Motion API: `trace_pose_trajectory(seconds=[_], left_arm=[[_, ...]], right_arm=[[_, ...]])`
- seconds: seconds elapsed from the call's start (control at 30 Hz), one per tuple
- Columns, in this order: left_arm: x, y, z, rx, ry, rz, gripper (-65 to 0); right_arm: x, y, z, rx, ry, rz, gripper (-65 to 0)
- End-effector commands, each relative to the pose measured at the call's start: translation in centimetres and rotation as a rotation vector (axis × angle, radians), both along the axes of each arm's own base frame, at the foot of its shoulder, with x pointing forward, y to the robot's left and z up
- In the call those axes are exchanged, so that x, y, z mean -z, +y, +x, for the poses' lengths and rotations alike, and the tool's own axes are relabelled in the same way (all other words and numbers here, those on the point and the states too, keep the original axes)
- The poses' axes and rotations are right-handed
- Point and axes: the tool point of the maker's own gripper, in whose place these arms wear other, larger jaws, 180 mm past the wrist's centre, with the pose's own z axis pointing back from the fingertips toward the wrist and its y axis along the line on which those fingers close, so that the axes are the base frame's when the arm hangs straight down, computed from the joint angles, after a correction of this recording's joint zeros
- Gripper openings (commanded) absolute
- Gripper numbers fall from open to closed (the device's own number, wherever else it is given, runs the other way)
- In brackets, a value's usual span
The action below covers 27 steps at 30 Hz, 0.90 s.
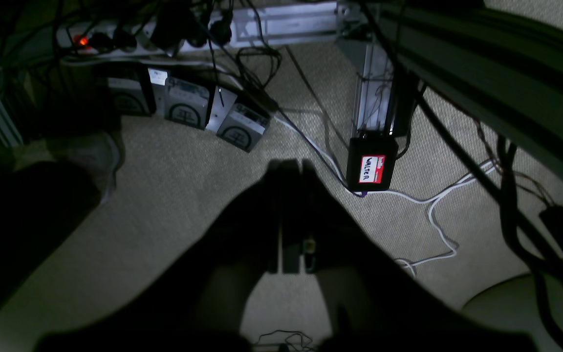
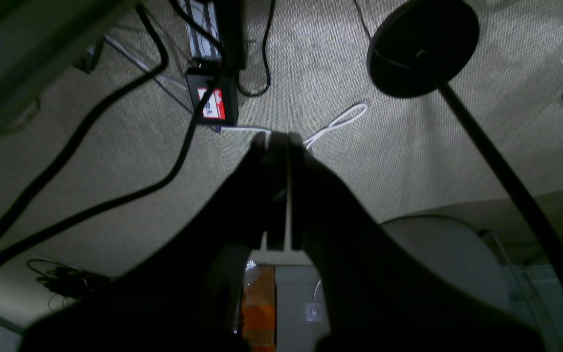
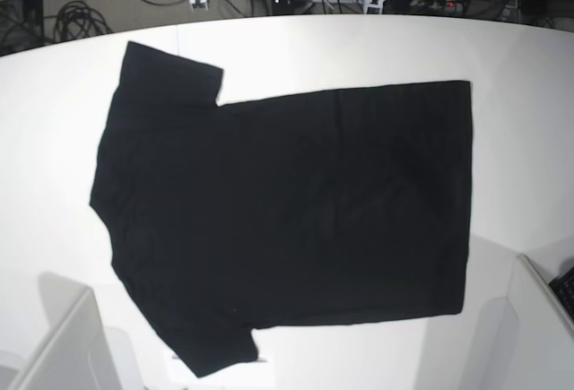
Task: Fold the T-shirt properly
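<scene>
Your inventory: 1 T-shirt, black, plain face up, spread flat on white table, sleeves twd base view's left, hem twd right. L gripper: fingers pressed together, nothing btwn them, over carpet w/ cables. R gripper: same, closed empty, above carpet near black labelled box.

The base view looks steeply down from overhead onto the white table, while both wrist views — each behind its own closed fingers — face the carpeted floor below table height, sharing the black box with a red label and its white cable.
</scene>
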Motion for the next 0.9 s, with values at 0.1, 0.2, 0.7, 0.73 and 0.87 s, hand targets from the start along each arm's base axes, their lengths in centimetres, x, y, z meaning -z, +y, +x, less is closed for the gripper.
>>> trace_pose_trajectory(seconds=[0.1, 0.2, 0.7, 0.73, 0.87], left_arm=[[0.0, 0.0, -1.3, -0.003, 0.023, 0.005, -64.7], [-0.1, 0.2, -1.4, -0.005, 0.024, 0.008, -64.7], [-0.3, 1.0, -2.9, 0.001, 0.012, 0.019, -63.4], [-0.3, 1.1, -2.9, -0.002, 0.012, 0.020, -60.1], [-0.3, 1.0, -2.9, -0.003, 0.012, 0.018, -37.7]], right_arm=[[0.0, -0.4, 0.2, -0.007, -0.001, -0.006, -52.4], [0.0, -0.6, 0.0, -0.007, 0.001, -0.009, -30.9], [0.0, -1.6, -0.2, 0.001, 0.007, -0.024, -65.0], [-0.1, -1.6, -0.4, 0.001, 0.007, -0.024, -65.0], [-0.1, -1.6, -0.8, -0.003, 0.004, -0.024, -65.0]])
